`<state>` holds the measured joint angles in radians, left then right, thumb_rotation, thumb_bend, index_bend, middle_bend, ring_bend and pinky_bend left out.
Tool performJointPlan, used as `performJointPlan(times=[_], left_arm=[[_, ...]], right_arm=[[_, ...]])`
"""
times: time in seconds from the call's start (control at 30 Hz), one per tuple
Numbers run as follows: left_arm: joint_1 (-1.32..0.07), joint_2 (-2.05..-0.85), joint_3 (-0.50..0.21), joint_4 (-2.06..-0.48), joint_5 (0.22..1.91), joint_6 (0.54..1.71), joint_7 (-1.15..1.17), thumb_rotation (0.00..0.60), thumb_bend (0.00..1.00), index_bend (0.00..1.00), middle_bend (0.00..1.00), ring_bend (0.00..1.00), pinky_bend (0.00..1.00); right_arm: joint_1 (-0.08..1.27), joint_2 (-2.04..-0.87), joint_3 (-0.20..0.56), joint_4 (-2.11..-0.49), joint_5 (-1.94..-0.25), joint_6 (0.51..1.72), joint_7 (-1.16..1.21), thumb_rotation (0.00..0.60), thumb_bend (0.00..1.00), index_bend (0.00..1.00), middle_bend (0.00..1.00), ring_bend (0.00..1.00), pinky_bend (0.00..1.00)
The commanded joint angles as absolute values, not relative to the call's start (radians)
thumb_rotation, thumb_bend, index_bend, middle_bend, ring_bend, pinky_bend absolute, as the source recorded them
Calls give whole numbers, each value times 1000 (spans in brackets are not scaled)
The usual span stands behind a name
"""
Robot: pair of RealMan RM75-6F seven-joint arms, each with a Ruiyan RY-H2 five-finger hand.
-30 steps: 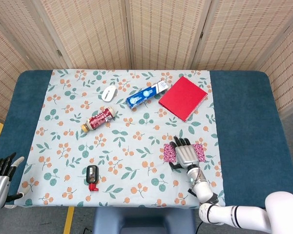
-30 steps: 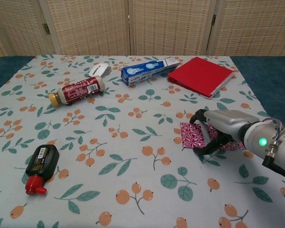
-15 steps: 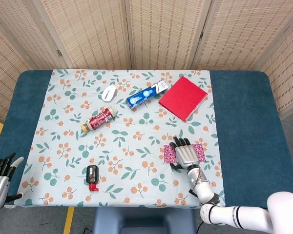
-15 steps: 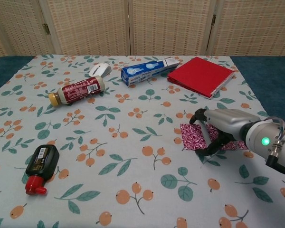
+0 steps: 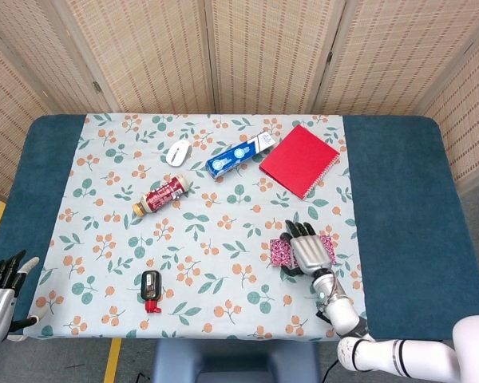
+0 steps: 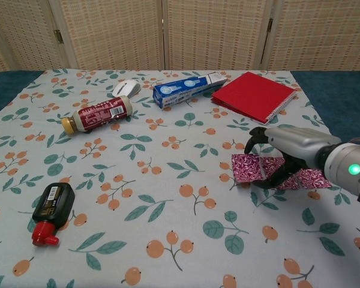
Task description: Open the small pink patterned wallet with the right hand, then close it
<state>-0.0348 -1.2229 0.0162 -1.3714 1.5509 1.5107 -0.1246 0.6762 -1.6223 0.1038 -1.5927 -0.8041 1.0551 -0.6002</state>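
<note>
In the head view, the right hand (image 5: 308, 252) lies palm-down over the small pink patterned wallet (image 5: 281, 253), near the desk's front right. In the chest view, its curled fingers (image 6: 275, 177) straddle the wallet near its left end; a firm hold cannot be told. The wallet's long axis runs left-right.

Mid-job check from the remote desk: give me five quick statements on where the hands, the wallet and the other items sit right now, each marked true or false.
1. The right hand rests on the pink patterned wallet. True.
2. The wallet lies on the bare blue part of the table. False: it lies on the floral cloth.
3. The left hand holds the black bottle with the red cap. False: that hand is at the table's near left corner, apart from the bottle, holding nothing.
4. The red notebook lies beyond the wallet, further from the robot. True.
5. The toothpaste box stands upright. False: it lies flat.
</note>
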Motion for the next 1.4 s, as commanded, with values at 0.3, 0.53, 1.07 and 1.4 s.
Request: performJointPlan(times=[0.3, 0.53, 1.07, 1.4], left_arm=[[-36, -1214, 17, -1397, 1551, 1508, -102, 600, 208, 144, 0, 65, 0], [-39, -1201, 16, -1441, 1561, 1513, -65, 600, 209, 144, 0, 68, 0], [-41, -1185, 16, -1505, 1553, 1506, 1, 600, 209, 143, 0, 68, 0], [-36, -1186, 17, -1503, 1550, 1508, -2, 600, 209, 140, 0, 68, 0]], right_arm=[[608, -1432, 57, -1700, -912, 1070, -505, 480, 323, 234, 58, 0, 0], [579, -1359, 34, -1656, -971, 1018, -405, 476, 324, 234, 58, 0, 0], [566, -1396, 23, -1467, -1073, 896, -231, 474, 323, 234, 58, 0, 0], [561, -1406, 31, -1443, -1093, 886, -216, 471, 324, 219, 58, 0, 0]])
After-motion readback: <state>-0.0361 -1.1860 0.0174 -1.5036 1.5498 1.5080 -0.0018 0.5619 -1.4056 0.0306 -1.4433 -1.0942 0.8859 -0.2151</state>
